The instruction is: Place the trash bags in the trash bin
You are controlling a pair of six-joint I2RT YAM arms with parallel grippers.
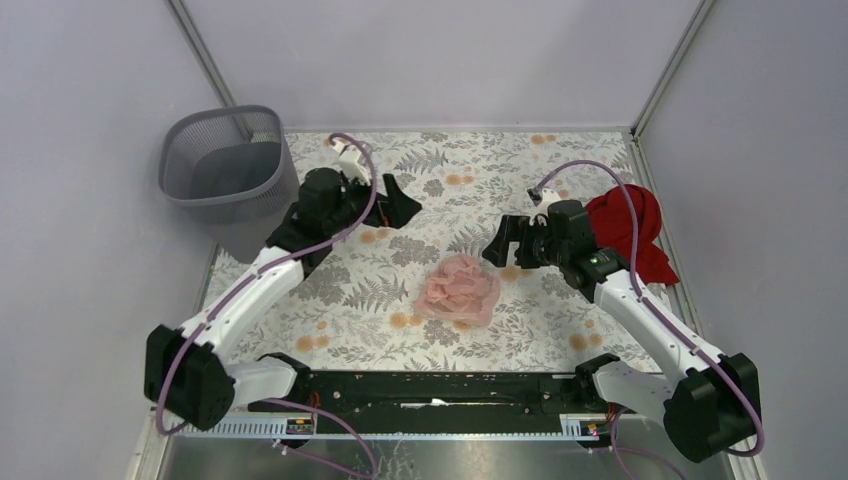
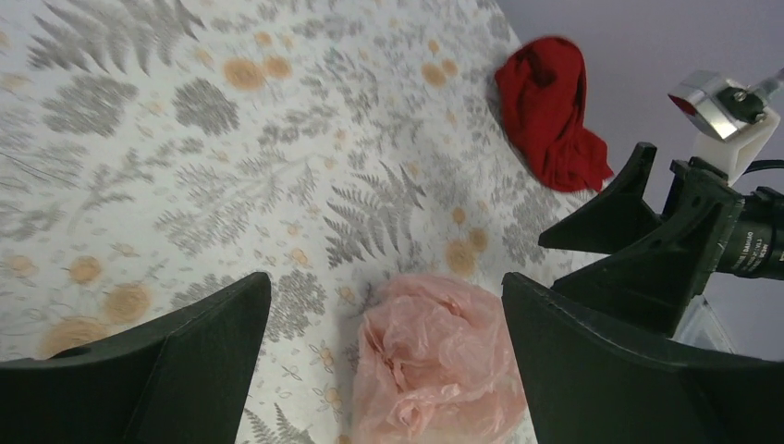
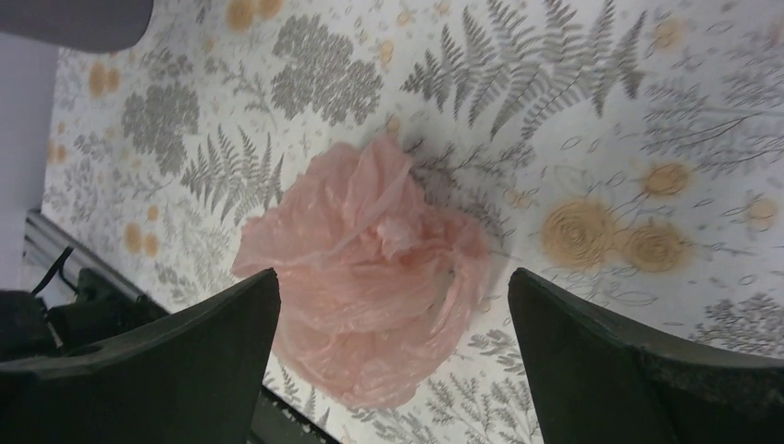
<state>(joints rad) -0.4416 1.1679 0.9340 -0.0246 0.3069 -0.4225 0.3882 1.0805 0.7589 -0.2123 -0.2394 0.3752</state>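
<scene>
Where the table (image 1: 400, 330) is viewed from above, a red cloth bundle (image 1: 645, 235) is seen heaped at its right edge, partly covered by the right arm and its purple cable. The cloth is kept well apart from the trash bag (image 1: 458, 290), which is found on the table near the middle, somewhat toward the near edge. The trash bin (image 1: 228, 175) is placed upright at the far-left corner, its mouth turned upward and its mesh wall tapering downward. The left arm is stretched across the table between bag and bin, so the straight line from one to the other is crossed by its forearm.

The bag is crumpled into a low, rounded mound. No clear long axis can be made out, and no opening can be told among the folds; in the right wrist view it is seen a little wider than deep.

The left end effector (image 1: 395, 200) is held beyond the bag on the bin's side, its jaws spread wide and gripping nothing. The right end effector (image 1: 503, 240) is held just right of the bag, jaws likewise parted and empty, and the bag is framed between its fingers (image 3: 185, 361) in the wrist view
</scene>
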